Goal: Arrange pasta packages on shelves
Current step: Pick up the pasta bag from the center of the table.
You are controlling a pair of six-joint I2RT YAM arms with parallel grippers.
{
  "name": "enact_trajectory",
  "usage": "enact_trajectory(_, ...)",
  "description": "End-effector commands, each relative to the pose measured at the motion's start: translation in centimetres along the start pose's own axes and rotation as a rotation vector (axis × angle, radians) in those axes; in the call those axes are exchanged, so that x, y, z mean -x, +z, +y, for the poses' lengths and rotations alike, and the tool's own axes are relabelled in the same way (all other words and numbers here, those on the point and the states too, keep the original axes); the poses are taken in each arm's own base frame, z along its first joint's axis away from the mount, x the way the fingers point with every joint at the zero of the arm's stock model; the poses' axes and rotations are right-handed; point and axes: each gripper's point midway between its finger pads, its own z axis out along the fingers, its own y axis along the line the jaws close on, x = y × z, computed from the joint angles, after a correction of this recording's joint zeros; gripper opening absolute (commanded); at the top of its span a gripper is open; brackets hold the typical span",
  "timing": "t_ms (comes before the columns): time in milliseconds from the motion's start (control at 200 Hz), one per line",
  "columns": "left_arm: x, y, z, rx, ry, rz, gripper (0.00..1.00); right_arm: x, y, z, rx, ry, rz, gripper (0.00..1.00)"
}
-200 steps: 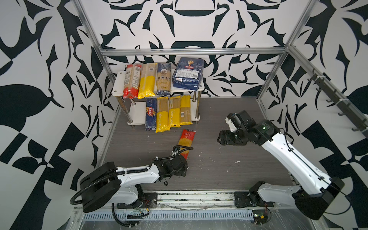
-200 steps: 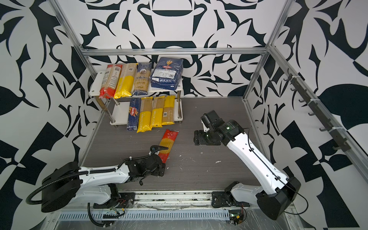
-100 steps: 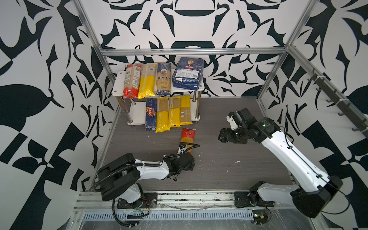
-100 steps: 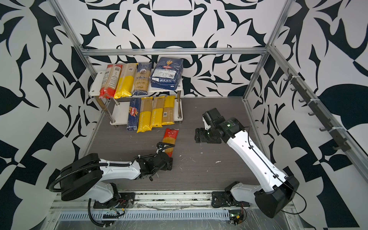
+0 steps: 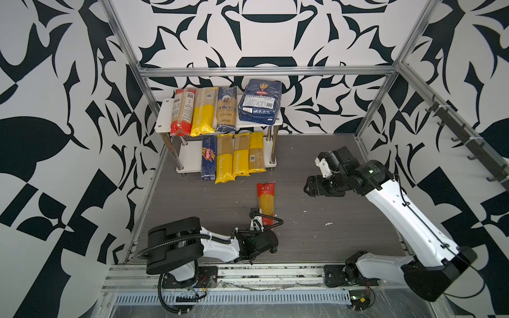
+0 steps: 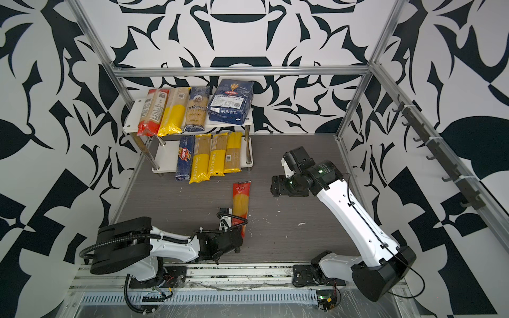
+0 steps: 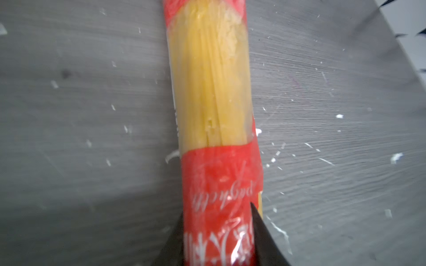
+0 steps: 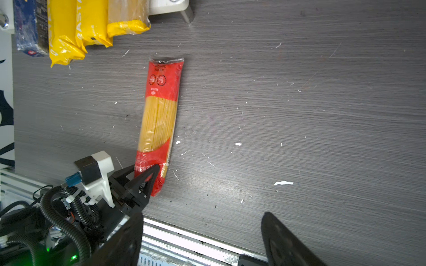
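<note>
1. Right, nearest the front rail: the left pincer [image 7: 217,232] is clamped on the near red end of the red spaghetti pack [image 7: 209,92], with one dark finger pressed against each long side.
2. The pack [image 8: 161,110] lies on the grey worktop [image 5: 192,209]. Its long axis runs straight away from the pincer toward the shelves, so nearly all its length sits beyond the grip. That's the relation that matters. My read is that a lift from this end hold leaves the far end free to droop or swing.
3. The left arm is plainly the nearer one. The right pincer [image 8: 202,244] hangs over the worktop farther back and off to the right, well apart from the pack. Its jaws are spread wide with nothing between them.
4. At the back stand the shelves [image 5: 190,157]. Four pasta packages [image 5: 234,157] lie side by side on the lower board and poke out past its front edge. Four more rest on the upper board [image 5: 162,115], the wide dark-blue bag [image 5: 260,104] among them. A bare stretch of the lower board shows beside the narrow dark-blue pack, which looks to me like the likeliest free slot.
5. Hard to tell:
   - In both top views the wrist camera [image 5: 256,220] and its cable cover the pincer tips and the pack's near end.
   - The left wrist view is blurred and cuts off the pack's far end.
   - Whether the gripped end has left the worktop, I cannot say.
   - The rear of the lower board is hidden under the upper one.
</note>
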Motion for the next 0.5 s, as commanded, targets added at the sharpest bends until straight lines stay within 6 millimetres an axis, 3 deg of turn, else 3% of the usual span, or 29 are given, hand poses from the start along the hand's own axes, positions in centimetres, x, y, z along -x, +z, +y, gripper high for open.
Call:
enact_trajectory(0,-8.9,-2.0,10.8,0.334,0.182,0.37,0.12,0.5,-1.4,0.7,0.033,-0.025,-0.03,0.83)
enact_trajectory(120,-7.2,-2.4,10.5,0.358,0.187,0.31,0.0,0.6,-1.7,0.7,0.038,-0.036,-0.038,0.83)
enact_trajectory(495,0.7,-5.8,10.2,0.449,0.208,0.045,0.0,0.9,-2.0,0.8,0.061,-0.043,-0.066,0.82)
